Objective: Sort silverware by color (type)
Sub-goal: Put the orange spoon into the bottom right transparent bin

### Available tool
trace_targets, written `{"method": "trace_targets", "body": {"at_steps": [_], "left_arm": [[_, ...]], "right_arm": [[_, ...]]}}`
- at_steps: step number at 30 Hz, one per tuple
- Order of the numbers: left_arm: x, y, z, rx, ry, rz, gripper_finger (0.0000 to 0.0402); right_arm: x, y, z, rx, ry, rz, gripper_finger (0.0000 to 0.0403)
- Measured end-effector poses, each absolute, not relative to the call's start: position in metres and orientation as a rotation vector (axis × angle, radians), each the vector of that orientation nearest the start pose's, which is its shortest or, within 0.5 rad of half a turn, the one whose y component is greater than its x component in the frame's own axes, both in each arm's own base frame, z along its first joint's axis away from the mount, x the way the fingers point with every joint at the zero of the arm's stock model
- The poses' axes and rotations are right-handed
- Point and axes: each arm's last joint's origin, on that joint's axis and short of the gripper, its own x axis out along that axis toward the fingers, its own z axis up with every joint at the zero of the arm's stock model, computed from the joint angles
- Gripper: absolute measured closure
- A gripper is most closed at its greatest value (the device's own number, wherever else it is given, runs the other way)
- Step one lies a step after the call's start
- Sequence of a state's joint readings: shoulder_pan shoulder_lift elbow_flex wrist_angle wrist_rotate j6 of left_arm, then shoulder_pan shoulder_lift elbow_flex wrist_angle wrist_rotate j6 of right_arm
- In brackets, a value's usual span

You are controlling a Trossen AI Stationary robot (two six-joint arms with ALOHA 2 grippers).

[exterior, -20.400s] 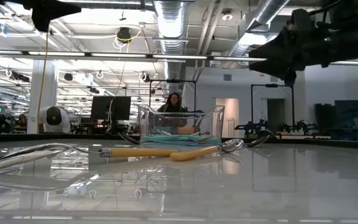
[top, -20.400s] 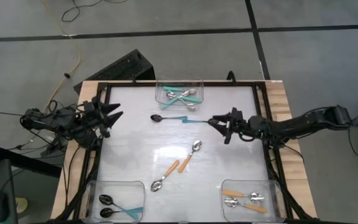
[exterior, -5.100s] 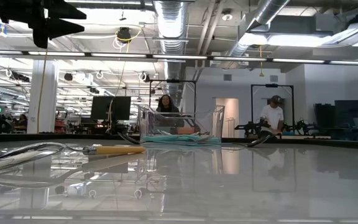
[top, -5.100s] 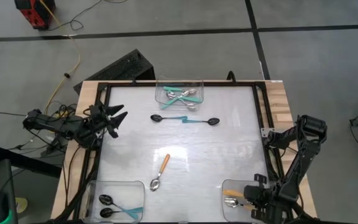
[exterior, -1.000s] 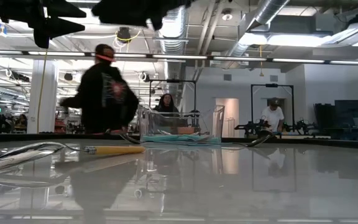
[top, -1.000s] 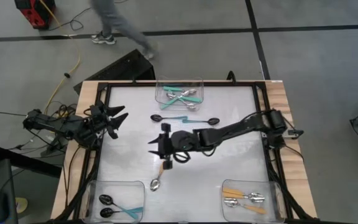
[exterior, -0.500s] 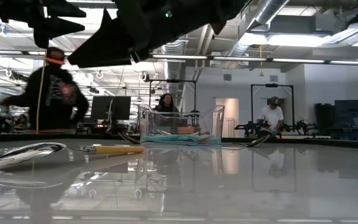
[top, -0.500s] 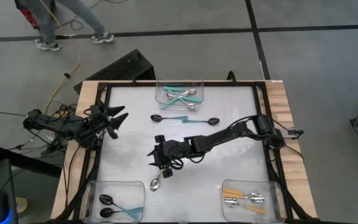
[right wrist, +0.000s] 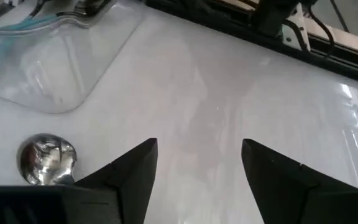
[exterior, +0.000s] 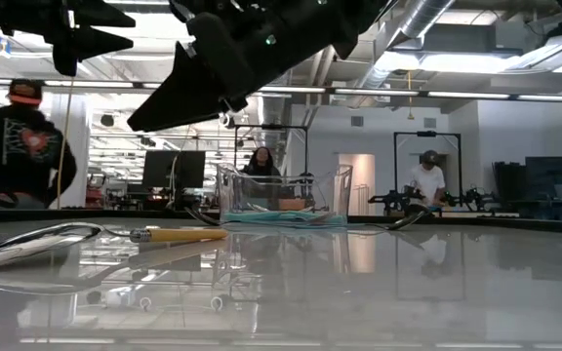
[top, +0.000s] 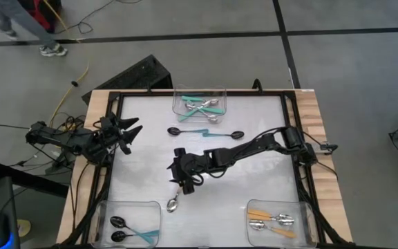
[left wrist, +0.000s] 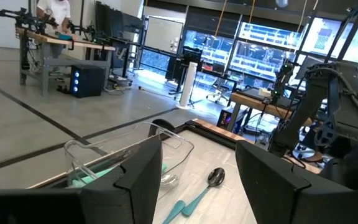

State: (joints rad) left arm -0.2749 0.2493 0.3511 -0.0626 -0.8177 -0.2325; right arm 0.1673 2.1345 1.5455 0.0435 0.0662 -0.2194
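An orange-handled spoon lies flat on the white table at centre near; its silver bowl (top: 173,205) (right wrist: 47,159) points toward the near edge and its handle (exterior: 179,234) is mostly hidden under my right gripper in the high view. My right gripper (top: 179,184) (right wrist: 199,148) hangs open above that handle, slanting down, clear of it in the low view (exterior: 140,122). Two black-bowled, teal-handled spoons (top: 185,131) (top: 226,135) lie end to end at centre far. My left gripper (top: 133,130) (left wrist: 197,149) waits open at the table's left edge, held level.
Three clear bins stand on the table: one at far centre (top: 199,104) with teal-handled spoons, one at near left (top: 130,223) with black-bowled spoons, one at near right (top: 276,221) with orange-handled spoons. A black frame (top: 292,117) rims the table. People move in the room behind.
My right gripper has sunk and moved a long way leftward and toward the near edge, tipping further down, and now hangs over the orange-handled spoon's handle. The spoon has not moved. A person has walked leftward behind the table.
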Motion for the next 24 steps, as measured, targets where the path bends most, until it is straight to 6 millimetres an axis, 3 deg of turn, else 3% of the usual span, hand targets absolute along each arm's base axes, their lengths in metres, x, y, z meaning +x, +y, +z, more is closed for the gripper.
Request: {"method": "trace_targets", "body": {"at_steps": [10,24], "left_arm": [[0.0917,-0.0039,0.2567,-0.247,-0.097,0.537,0.0212],[0.0917,-0.0039,0.2567,-0.247,-0.097,0.537,0.0212]], "right_arm": [[0.4687,0.0798,0.1826,-0.296,0.617,0.254,0.0142],[0.4686,0.0794,0.1828,-0.27,0.602,0.367,0.0143]]}}
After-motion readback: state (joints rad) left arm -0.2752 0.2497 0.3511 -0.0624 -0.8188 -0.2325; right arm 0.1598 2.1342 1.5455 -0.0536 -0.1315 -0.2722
